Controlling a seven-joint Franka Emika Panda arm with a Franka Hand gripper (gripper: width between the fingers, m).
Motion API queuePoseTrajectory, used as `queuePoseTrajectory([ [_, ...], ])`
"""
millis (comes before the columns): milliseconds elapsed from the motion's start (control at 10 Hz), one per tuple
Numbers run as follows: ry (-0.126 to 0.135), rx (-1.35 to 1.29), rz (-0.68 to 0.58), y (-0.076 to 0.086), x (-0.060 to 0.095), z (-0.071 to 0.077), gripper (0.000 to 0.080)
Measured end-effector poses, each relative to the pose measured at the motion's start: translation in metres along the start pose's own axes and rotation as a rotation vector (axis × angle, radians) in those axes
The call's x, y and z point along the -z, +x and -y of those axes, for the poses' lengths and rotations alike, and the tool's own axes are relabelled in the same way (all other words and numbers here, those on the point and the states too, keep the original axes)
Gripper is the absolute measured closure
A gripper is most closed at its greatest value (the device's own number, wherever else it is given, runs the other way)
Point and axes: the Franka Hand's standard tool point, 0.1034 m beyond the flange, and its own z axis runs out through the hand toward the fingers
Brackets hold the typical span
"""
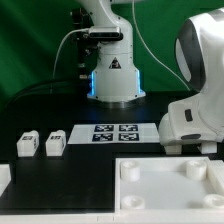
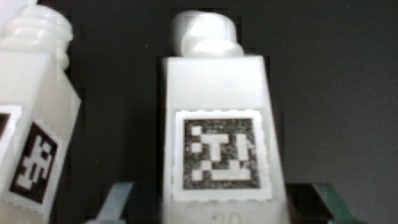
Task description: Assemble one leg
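Note:
In the wrist view a leg [image 2: 219, 120], a white block with a black-and-white tag on its face and a rounded peg at one end, lies between my fingers. My gripper [image 2: 224, 200] is closed: one dark finger [image 2: 121, 200] stands on each side of the leg, gripping it. A second leg [image 2: 36, 110] lies close beside the first. The exterior view shows two more legs [image 1: 27, 143] [image 1: 55, 143] side by side at its left, far from my arm [image 1: 195, 90]. My gripper itself is partly hidden there.
The large white square panel [image 1: 170, 185] with raised rim and sockets lies at the front. The marker board [image 1: 115, 132] lies on the black table before the robot base [image 1: 112, 75]. My arm's bulky white links fill the exterior view's right.

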Motion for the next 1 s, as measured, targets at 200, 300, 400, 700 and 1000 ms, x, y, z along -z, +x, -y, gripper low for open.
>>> queuePoseTrajectory([
  [200,0.0,0.0,0.0,0.0,0.0,0.0,0.0509],
  [300,0.0,0.0,0.0,0.0,0.0,0.0,0.0509],
  [400,0.0,0.0,0.0,0.0,0.0,0.0,0.0509],
  [700,-0.002,0.057,-0.01,-0.001,0.026,-0.005,0.0508],
  [1000,0.027,0.116,-0.095,-0.012,0.096,-0.022,0.0508],
])
